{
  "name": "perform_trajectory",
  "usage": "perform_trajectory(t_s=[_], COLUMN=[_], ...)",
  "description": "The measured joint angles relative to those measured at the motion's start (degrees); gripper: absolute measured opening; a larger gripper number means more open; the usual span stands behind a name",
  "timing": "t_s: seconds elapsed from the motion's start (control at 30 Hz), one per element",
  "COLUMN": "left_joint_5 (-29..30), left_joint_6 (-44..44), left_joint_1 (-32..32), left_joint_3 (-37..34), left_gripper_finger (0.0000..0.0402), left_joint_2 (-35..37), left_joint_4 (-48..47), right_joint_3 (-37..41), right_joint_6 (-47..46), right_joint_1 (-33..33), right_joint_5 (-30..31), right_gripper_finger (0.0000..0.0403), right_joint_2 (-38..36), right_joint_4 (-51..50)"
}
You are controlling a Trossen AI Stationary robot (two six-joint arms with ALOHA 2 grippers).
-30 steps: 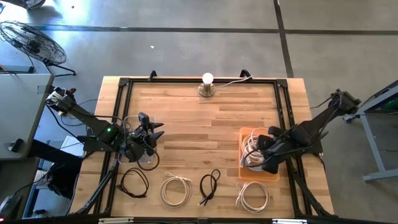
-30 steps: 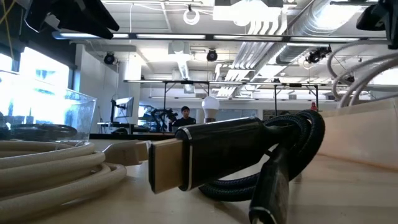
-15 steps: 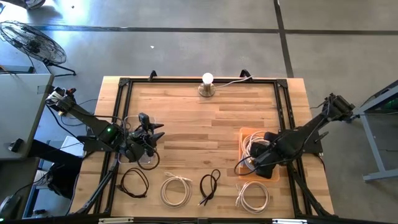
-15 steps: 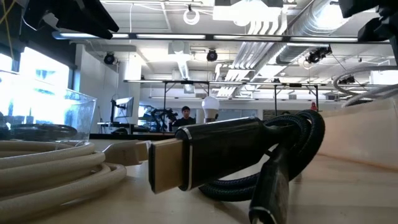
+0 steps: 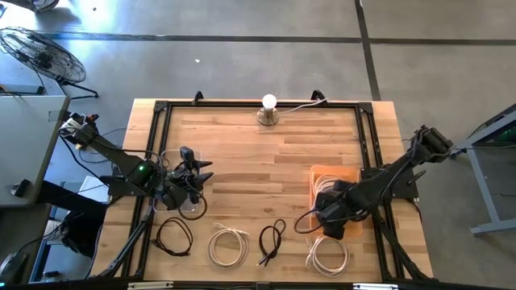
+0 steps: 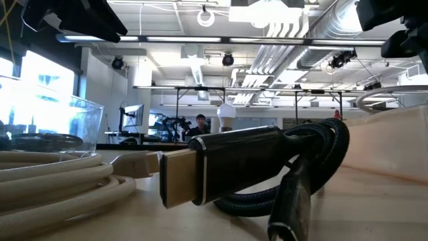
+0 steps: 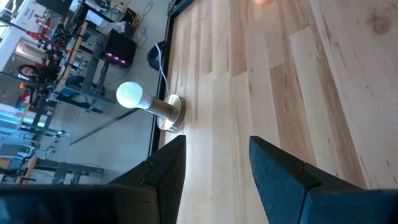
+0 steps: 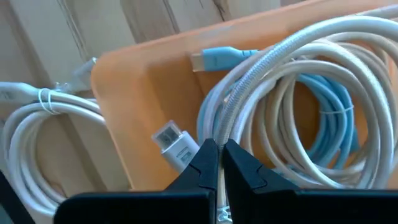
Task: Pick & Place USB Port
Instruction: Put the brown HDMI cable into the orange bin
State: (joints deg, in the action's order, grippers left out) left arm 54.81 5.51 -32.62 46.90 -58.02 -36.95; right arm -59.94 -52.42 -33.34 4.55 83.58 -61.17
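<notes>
- Where the right arm reaches in, an orange tray (image 5: 348, 172) sits on the wooden table (image 5: 258, 161) near its right edge and holds coiled cables: a white braided cable (image 8: 273, 59) and a light-blue cable (image 8: 326, 121), its blue plug (image 8: 214, 59) lying against the tray floor.
- A white USB plug (image 8: 176, 146) also lies in the tray (whose cable it ends I cannot tell).
- The right gripper (image 8: 216, 163) is over the tray's front end, its fingers pressed together on a strand of the white braided cable.
- The left gripper (image 7: 214, 163) hovers by the table's left edge with its fingers spread and nothing between them.
- A clear glass container (image 6: 83, 120) stands at that left side; its contents are not readable.
- Along the front edge lie four loose coils: two black cables (image 5: 173, 235) and (image 5: 272, 238), and two white cables (image 5: 228, 245) and (image 5: 327, 254), the last just in front of the tray.
- One lamp with a round bulb (image 5: 268, 109) stands at the middle of the far edge.
- The middle of the table is bare wood, framed by a black rail (image 5: 161, 113).
</notes>
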Motion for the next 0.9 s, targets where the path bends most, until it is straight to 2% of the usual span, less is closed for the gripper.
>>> perform_trajectory(t_s=[0.33,0.53,0.9], left_joint_5=[-2.5,-3.0,-3.0], left_joint_6=[-1.1,-1.2,-1.3], left_joint_1=[0.0,0.0,0.0], left_joint_3=[0.0,0.0,0.0], left_gripper_finger=[0.017,0.017,0.017], left_joint_2=[0.0,0.0,0.0], left_joint_4=[0.0,-0.3,-0.5], right_joint_3=[0.0,0.0,0.0], right_joint_6=[-1.3,-1.5,-1.2], right_joint_1=[2.3,2.6,2.6], right_joint_5=[-0.6,2.4,3.6], right_gripper_finger=[0.0008,0.0051,0.0137], right_joint_2=[0.5,0.5,0.5], right_joint_4=[2.0,2.4,2.4])
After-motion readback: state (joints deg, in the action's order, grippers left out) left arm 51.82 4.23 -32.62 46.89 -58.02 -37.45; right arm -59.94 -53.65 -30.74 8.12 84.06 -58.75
